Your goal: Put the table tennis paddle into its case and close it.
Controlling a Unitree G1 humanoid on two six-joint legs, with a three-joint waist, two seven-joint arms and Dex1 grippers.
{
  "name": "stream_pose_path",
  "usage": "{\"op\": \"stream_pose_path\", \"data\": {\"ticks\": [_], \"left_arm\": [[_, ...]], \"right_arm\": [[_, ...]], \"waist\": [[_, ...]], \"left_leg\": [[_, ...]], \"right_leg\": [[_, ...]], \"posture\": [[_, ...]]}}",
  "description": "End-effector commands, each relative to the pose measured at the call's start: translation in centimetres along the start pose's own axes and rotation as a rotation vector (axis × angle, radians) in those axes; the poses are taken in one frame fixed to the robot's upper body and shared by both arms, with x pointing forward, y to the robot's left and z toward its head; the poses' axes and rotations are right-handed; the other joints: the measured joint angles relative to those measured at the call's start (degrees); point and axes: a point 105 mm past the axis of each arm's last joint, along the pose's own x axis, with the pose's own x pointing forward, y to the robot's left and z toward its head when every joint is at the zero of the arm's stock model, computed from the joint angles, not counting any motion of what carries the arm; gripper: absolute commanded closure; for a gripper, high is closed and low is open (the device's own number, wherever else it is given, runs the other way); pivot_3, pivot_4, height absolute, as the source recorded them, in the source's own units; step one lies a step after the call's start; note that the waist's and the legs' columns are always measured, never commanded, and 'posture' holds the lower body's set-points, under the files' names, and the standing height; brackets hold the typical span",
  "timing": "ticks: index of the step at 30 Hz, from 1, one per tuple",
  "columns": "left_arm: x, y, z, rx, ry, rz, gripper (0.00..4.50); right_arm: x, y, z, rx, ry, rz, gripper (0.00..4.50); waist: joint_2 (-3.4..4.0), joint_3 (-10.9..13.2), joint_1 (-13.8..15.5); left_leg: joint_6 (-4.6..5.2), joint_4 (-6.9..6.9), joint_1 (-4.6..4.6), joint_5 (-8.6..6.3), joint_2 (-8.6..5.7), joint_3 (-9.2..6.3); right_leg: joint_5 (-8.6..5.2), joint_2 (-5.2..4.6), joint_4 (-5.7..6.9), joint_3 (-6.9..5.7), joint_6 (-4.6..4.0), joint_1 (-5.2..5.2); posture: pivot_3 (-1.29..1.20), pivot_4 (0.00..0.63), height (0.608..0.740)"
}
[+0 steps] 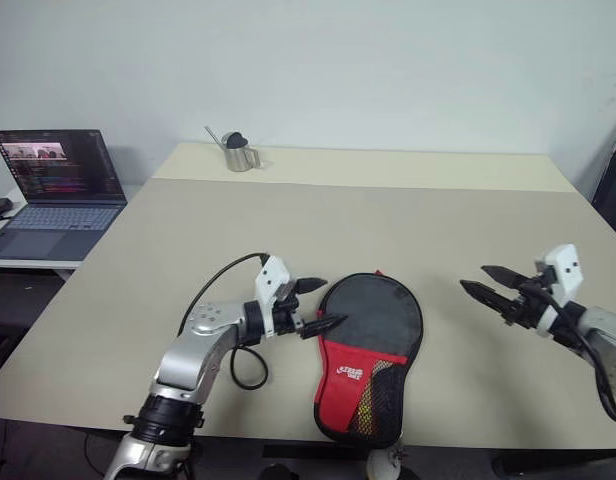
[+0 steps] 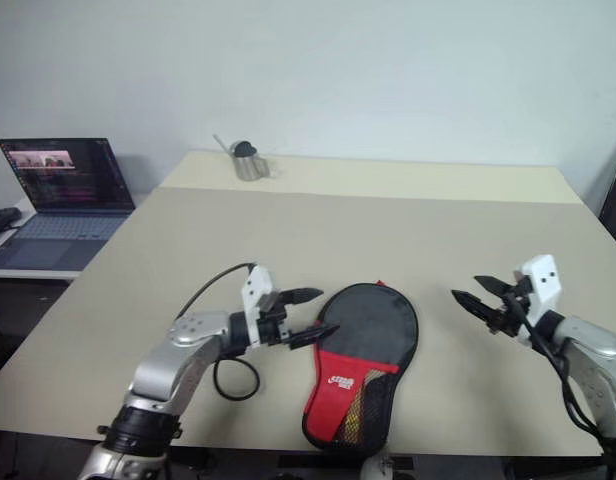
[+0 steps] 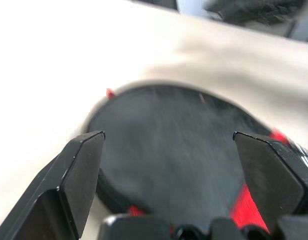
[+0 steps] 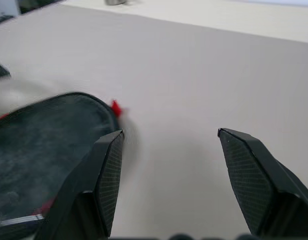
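Case (image 1: 371,350) lies flat on the table (image 1: 408,230), near the front edge, roughly centred between the two arms; round black end points away from the robot, red panel with white logo and mesh pocket points toward it, narrow end reaching the table edge; it looks closed, outline smooth all round, small red tab at the top of the round end; paddle itself not visible, so can't tell from outside whether it's in there. Left gripper (image 1: 315,304) sits just beside the case's left edge at the round end, pointing across toward it; jaws spread wide, nothing between them; lower fingertip is at or over the case rim, contact can't be confirmed; left wrist view has the black round face between the two spread fingers (image 3: 74,175), with red panel showing at one side. Right gripper (image 1: 488,284) hovers well to the right of the case, apart from it, pointing back toward it; jaws spread, empty; right wrist view shows bare tabletop between the fingers (image 4: 106,175) and the case's round end with the red tab off to one side. Far end of the table: small metal cup (image 1: 239,153); open laptop (image 1: 56,192) on a separate desk to the left, screen lit.
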Motion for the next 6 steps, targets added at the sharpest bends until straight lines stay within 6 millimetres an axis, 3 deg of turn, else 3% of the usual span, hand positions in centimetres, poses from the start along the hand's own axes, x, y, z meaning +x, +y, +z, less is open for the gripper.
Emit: {"op": "stream_pose_path", "data": {"ticks": [1,6], "left_arm": [[1.1,0.3,-0.5,0.052,0.017,0.005,0.00],[2.5,0.3,-1.7,0.058,0.045,-0.001,0.00]], "right_arm": [[-1.3,0.4,1.5,-0.045,-0.032,-0.035,1.27],[-2.6,1.6,0.4,-0.012,0.030,-0.039,1.27]], "waist": [[0.01,-0.01,-0.03],[0.03,-0.02,-0.37]], "left_leg": [[0.00,0.00,0.05,0.00,-0.01,0.00],[0.00,-0.04,0.21,0.00,0.09,0.06]], "right_leg": [[0.00,0.00,0.04,0.01,0.00,0.02],[0.00,0.12,0.08,0.11,-0.01,0.09]], "posture": [[0.00,0.150,0.740],[0.00,0.150,0.740]]}}
